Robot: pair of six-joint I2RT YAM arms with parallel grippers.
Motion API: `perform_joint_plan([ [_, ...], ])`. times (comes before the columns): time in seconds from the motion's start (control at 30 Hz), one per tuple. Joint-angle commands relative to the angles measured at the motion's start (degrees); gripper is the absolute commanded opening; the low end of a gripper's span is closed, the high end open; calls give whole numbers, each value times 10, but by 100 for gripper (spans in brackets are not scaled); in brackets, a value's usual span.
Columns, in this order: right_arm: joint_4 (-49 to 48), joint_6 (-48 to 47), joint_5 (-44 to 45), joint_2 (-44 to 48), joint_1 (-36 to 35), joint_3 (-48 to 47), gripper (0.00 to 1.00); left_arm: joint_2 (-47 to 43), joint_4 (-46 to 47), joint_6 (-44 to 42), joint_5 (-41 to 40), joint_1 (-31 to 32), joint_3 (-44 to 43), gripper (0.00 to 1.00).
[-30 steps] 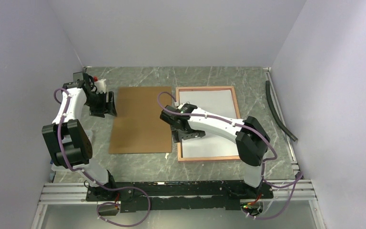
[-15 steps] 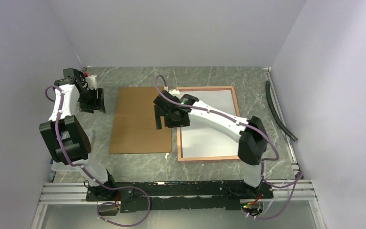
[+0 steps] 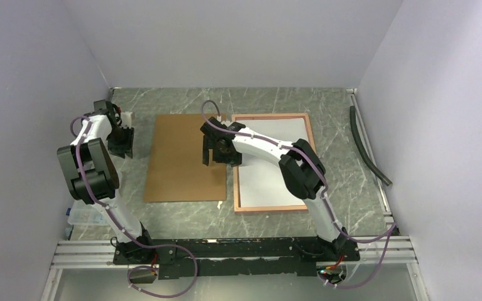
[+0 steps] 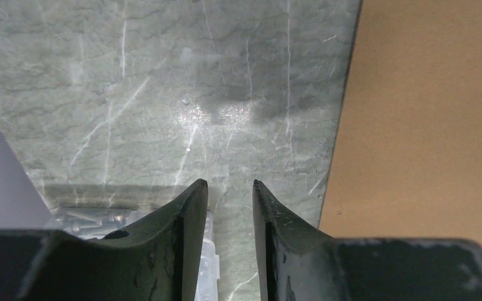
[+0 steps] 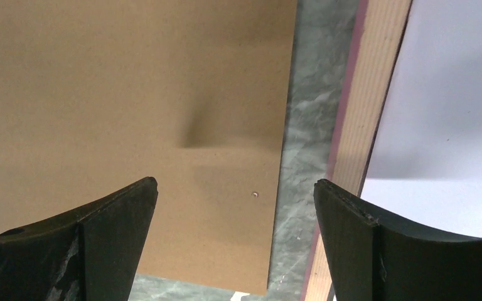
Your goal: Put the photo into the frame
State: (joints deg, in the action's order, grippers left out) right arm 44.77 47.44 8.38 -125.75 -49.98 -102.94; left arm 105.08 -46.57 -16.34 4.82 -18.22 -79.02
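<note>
The frame (image 3: 270, 116) lies wood-brown back up on the right half of the table. The photo (image 3: 276, 157) rests inside it with its plain white back up. In the right wrist view, the frame's left rail (image 5: 376, 94) and the photo's white sheet (image 5: 439, 94) show at the right. My right gripper (image 3: 216, 155) hangs wide open over the backing board's right edge, just left of the frame, with nothing between its jaws (image 5: 235, 182). My left gripper (image 3: 122, 147) is over bare table left of the board, its jaws (image 4: 229, 183) a narrow gap apart and holding nothing.
A plain brown backing board (image 3: 176, 163) lies flat left of the frame, with a strip of green marble table (image 3: 229, 188) between them. A black hose (image 3: 367, 144) runs along the right wall. A clear plastic box (image 3: 85, 216) sits at the table's left edge.
My right gripper has swung from the frame's left part to the left and farther back, over the board's right edge. My left gripper drew left off the board and its jaws narrowed.
</note>
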Motion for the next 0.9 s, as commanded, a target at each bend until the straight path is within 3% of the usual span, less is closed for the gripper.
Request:
perform_joint_plan([
  [0.0, -45, 19, -8, 4, 10, 1, 100, 18, 26, 4, -1, 5, 14, 37],
  [0.53, -80, 36, -65, -61, 25, -20, 100, 77, 50, 36, 14, 39, 40, 31],
  [0.87, -125, 72, -119, -45, 36, -7, 100, 118, 26, 64, 81, 73, 39, 29],
])
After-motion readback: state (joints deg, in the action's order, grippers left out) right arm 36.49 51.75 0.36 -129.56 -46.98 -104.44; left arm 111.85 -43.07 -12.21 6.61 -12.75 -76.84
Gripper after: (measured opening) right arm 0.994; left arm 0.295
